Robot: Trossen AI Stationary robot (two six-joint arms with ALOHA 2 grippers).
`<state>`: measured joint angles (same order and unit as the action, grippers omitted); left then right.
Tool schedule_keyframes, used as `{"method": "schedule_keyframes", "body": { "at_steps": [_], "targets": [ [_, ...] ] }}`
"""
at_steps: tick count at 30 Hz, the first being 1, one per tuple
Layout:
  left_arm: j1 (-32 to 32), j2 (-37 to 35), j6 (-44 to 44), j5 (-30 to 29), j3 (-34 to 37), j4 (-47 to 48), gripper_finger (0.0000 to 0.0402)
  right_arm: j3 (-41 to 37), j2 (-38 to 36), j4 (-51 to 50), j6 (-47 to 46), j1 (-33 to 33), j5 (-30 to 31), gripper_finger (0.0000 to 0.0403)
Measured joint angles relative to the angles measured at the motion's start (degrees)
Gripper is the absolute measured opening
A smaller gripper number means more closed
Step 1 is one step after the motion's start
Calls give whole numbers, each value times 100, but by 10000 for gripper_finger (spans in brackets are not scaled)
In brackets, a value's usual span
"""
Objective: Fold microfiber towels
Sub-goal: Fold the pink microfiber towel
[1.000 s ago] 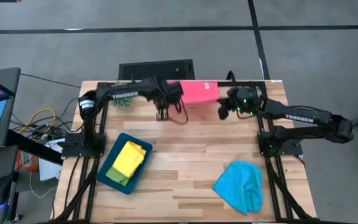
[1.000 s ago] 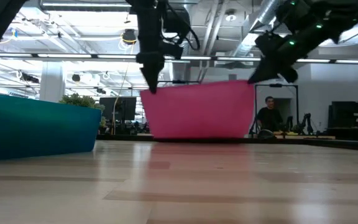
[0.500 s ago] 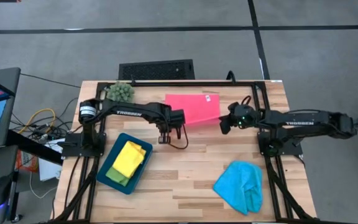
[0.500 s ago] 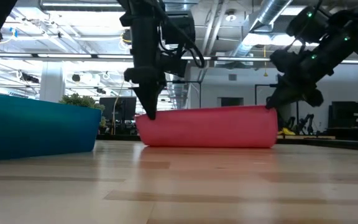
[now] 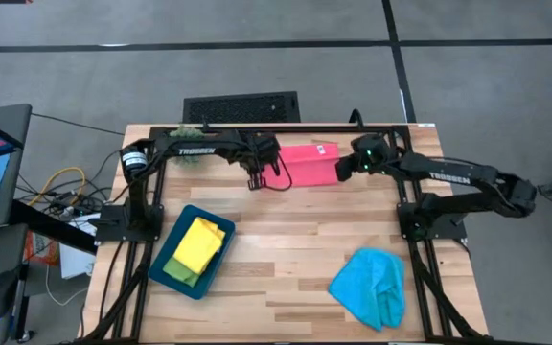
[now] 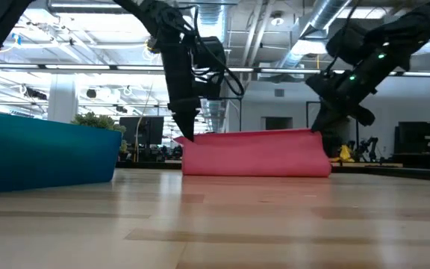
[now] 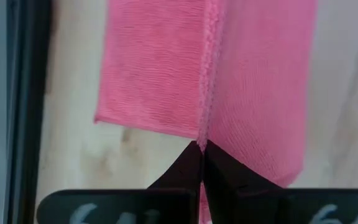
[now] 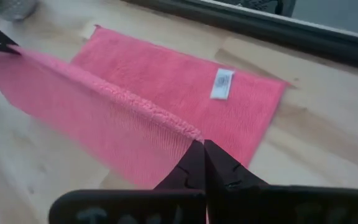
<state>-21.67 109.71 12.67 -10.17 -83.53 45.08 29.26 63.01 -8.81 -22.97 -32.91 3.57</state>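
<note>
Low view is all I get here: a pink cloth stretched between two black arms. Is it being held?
Observer: Yes. The left wrist view shows the left gripper pinched shut on the pink towel's stitched edge.
Operator: And the other end?
Observer: The right gripper is shut on the same edge, with a white label showing on the layer lying flat beneath.
Operator: Any other cloths?
Observer: From above, a light blue towel lies crumpled near the right arm's base.

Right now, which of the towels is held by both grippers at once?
The pink towel at the table's far edge: the left gripper and right gripper pinch its lifted edge. The yellow towel sits in the teal tray; the blue towel lies loose.
</note>
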Motion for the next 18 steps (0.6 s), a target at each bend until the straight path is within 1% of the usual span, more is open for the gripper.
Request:
{"method": "schedule_keyframes", "body": {
  "at_steps": [3, 6, 10, 14, 18],
  "targets": [
    [-186, 0, 4, 82, 41, -196, 0, 172, 475, 163, 148, -178, -185, 7],
    [-314, 0, 22, 112, 52, -328, 0, 300, 920, 161, 208, -278, -207, 8],
    [-442, 0, 24, 345, 52, -678, 0, 337, 1287, 159, 206, -326, -214, 8],
    [-485, 0, 19, 374, 52, -944, 0, 337, 1258, 161, 204, -323, -214, 8],
    [-463, 0, 31, 380, 52, -955, 0, 337, 814, 139, 200, -323, -212, 8]
  ]
}}
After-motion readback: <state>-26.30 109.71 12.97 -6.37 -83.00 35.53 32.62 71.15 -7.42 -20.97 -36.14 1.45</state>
